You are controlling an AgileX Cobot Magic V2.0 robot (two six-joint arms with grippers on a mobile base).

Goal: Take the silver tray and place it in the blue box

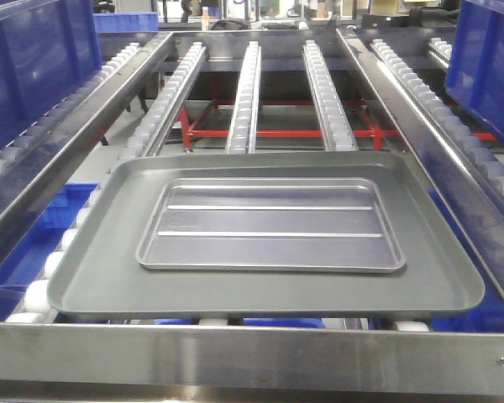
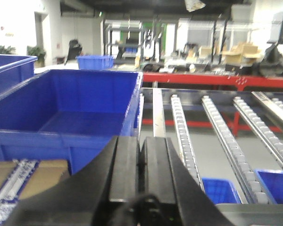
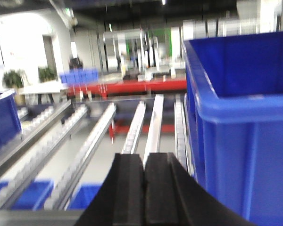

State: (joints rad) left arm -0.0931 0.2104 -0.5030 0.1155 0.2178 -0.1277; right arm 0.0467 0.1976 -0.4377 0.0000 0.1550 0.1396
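Exterior view: silver tray (image 1: 269,227) lies apart from left end effector (image 2: 141,143) and right end effector (image 3: 144,162), both clenched.

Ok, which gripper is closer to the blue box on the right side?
Right. The right gripper sits just left of that blue box, which looms beside it. The left gripper is across the rollers, by the other blue box.
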